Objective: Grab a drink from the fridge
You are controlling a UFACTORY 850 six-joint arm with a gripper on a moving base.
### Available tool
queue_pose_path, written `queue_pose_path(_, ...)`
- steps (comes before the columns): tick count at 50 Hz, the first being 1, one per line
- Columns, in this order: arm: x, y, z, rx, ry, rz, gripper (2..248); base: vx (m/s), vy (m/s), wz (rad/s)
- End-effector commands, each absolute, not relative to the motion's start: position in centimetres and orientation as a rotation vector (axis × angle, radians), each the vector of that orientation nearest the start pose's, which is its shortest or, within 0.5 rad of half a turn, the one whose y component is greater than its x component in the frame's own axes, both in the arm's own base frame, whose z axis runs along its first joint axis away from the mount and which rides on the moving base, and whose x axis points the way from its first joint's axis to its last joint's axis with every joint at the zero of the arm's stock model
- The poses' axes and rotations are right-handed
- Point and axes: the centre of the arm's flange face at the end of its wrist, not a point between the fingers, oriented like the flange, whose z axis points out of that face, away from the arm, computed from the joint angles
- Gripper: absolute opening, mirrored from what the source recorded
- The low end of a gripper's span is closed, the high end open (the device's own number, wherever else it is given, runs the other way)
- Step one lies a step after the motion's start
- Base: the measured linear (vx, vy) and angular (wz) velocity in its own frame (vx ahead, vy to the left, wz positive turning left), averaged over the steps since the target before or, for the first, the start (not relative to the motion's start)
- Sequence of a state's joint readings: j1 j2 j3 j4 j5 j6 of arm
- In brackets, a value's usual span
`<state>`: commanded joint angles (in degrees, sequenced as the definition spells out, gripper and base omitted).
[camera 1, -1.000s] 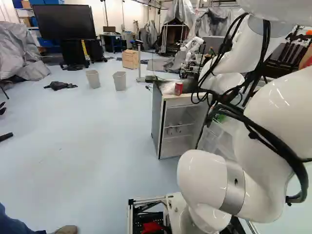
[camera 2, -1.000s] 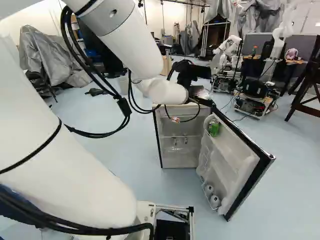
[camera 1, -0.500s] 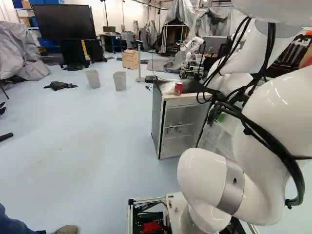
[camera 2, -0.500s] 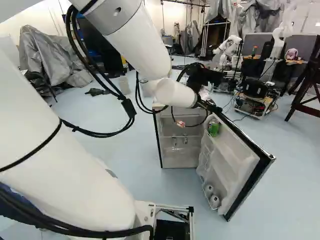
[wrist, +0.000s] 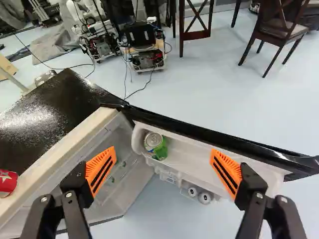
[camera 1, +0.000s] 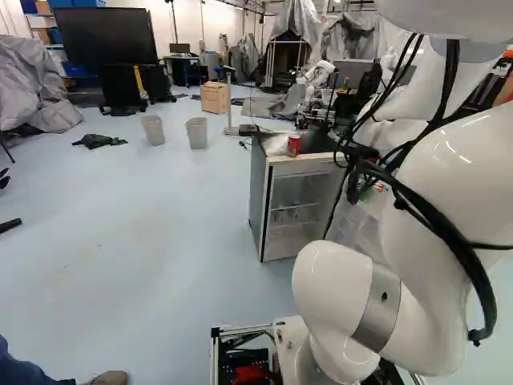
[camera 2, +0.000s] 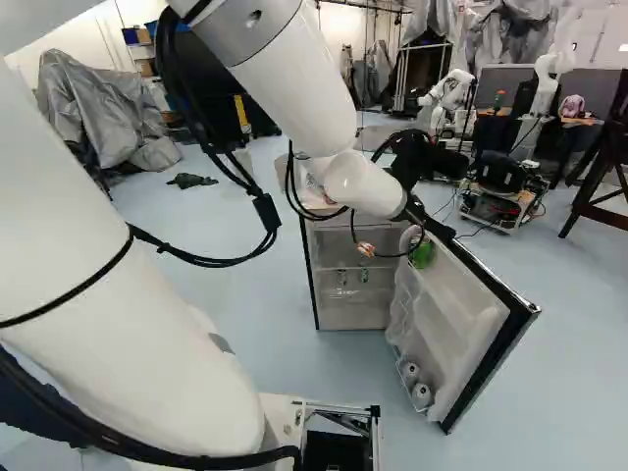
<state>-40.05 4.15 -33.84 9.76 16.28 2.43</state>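
Grabbing is left to do: the fridge door [camera 2: 469,319] stands open, the gripper [wrist: 163,151] spread wide, the green can [wrist: 158,149] ahead ungripped.

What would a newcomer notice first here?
Probably the big white arm, filling the right of the left base view. Next, the fridge ahead of it, door wide open, with a green can in the door and a red can on top. In the wrist view, orange-padded fingers stand spread.

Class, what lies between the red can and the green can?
The wrist view shows the fridge's pale top edge, one orange finger pad and the fridge's open interior.
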Motion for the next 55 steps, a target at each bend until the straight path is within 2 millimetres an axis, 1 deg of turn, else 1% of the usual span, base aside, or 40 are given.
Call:
queue_pose_path(18, 32.0, -30.6, 45.4, -2.693, 1.52, -1.411, 247, 0.0, 0.0, 0.0)
queue_pose_path(38, 31.8, -33.7, 47.0, -2.628, 1.641, -1.405, 247, 0.0, 0.0, 0.0)
queue_pose_path(55, 31.9, -36.4, 46.8, -2.578, 1.744, -1.307, 247, 0.0, 0.0, 0.0)
